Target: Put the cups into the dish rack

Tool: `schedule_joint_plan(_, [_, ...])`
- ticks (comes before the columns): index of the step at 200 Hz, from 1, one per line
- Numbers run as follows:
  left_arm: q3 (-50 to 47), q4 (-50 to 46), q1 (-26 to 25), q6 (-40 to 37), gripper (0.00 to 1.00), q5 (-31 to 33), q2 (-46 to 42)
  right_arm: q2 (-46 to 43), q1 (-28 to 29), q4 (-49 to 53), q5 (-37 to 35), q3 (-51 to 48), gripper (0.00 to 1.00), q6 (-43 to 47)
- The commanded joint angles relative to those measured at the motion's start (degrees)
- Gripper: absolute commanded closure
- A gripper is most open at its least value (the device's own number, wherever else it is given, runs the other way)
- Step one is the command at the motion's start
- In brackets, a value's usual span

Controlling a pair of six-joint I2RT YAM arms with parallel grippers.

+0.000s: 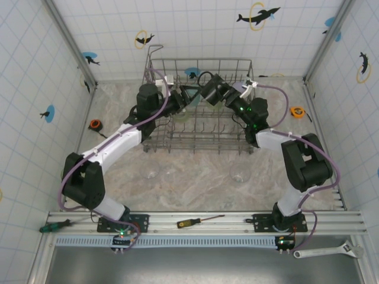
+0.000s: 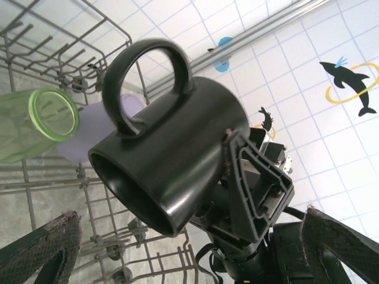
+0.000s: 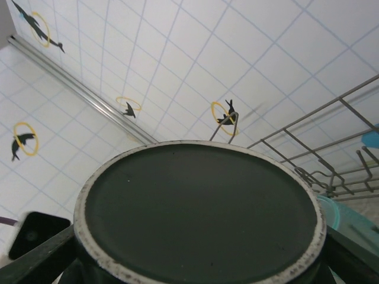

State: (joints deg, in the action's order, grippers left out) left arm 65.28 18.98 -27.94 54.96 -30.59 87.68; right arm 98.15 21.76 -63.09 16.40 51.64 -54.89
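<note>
**Black mug clamped in right gripper over the rack, left gripper open beside it**

- Right gripper point(image 3: 198, 263): closed on the black mug point(image 2: 177, 142). In the right wrist view the mug's flat base sits between the two fingers point(image 3: 35, 260). In the left wrist view one right finger lies against the base end of the mug.
- Mug pose: on its side, handle on the upper side, mouth facing the left wrist camera. It is inside the outline of the dish rack point(image 1: 201, 135), toward the far half. Can't tell whether it touches any wire.
- Left gripper point(image 2: 189, 219): jaws spread wide, holding nothing. Both fingers point(image 2: 41, 251) sit low in its own view, either side of the mug's mouth, with a visible gap to the rim.
- In the rack already: a pale green cup point(image 2: 29, 124) upside down, base toward the left wrist camera, and a lavender cup point(image 2: 89, 139) just behind it, partly hidden by the mug. A teal cup point(image 3: 331, 216) shows at the right edge of the right wrist view, below the rack wires.
- Not loaded: clear glasses point(image 1: 240, 176) stand on the table in front of the rack, faint in the top view.
- Both arms reach in from the near side, their wrists close together over the rack.
- Clutter: orange tape measure point(image 1: 95, 124) left of the rack, another one point(image 1: 297, 112) to the right.
</note>
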Motion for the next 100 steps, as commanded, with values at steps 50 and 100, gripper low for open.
schedule_joint_plan(50, [-1.5,-7.2,2.9,-6.7,0.02,2.7,-6.0,-3.5,0.0,1.4,2.3,3.4,0.83,15.1])
schedule_joint_plan(100, [-2.0,-10.2,5.6,-9.0,0.02,3.8,-7.3,-2.0,0.1,2.4,5.1,5.3,0.84,21.8])
